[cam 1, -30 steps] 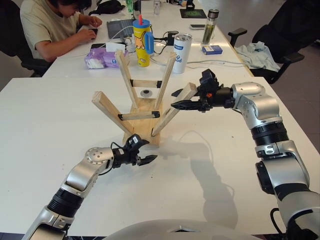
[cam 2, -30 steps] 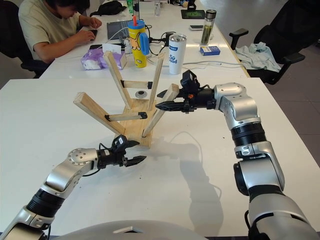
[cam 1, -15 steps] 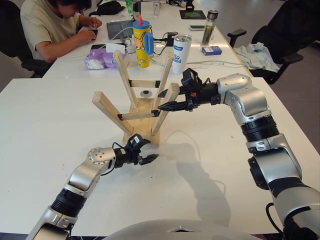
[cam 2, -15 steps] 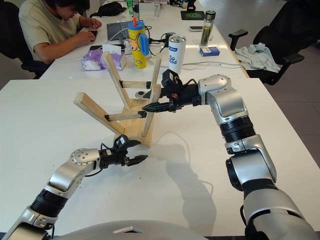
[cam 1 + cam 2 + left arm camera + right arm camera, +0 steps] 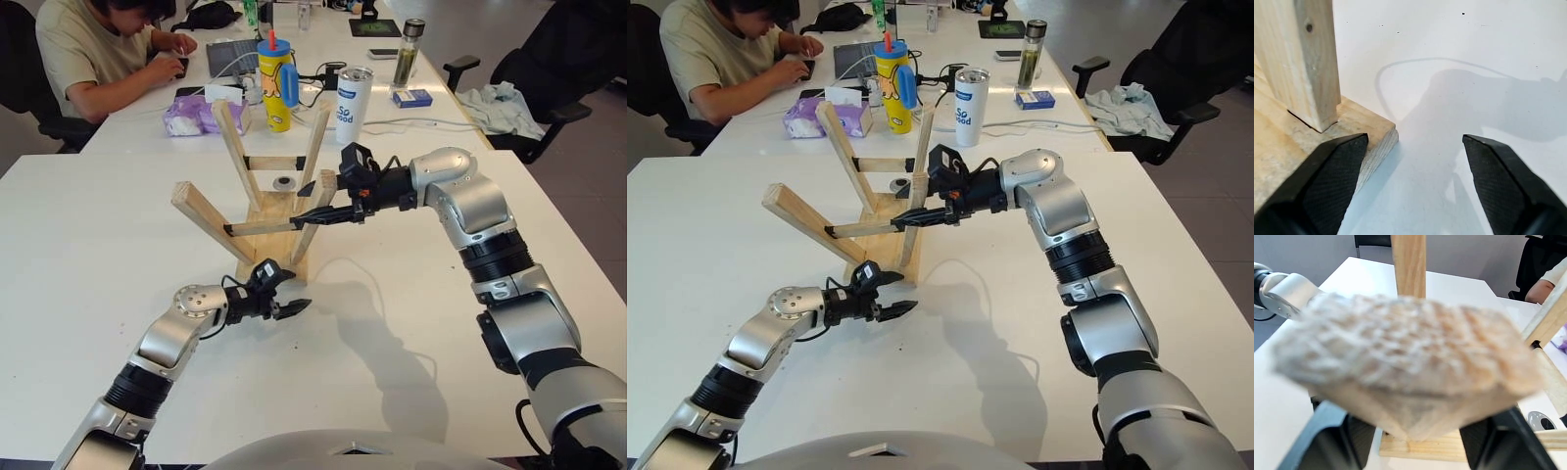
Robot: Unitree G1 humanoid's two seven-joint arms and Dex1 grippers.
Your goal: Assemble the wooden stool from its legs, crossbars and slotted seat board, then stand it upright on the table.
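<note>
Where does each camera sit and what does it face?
Left eye view: on the head, facing forward and down at the upturned stool on the table; both arms show.
Right eye view: beside it; same scene, same arms.
Left wrist view: on the left wrist, facing the seat board corner; its open jaws show.
Right wrist view: on the right wrist, facing a leg end between its jaws.
Shared: both wrist views show the seat board.

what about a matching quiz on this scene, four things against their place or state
Things:
1. left gripper
2. right gripper
3. stool
4. yellow cup

Place or state:
a. on the far table
b. upside down, legs up
c. open, beside a corner of the seat board
d. shut on a stool leg

Pairs: 1-c, 2-d, 3-b, 4-a
</note>
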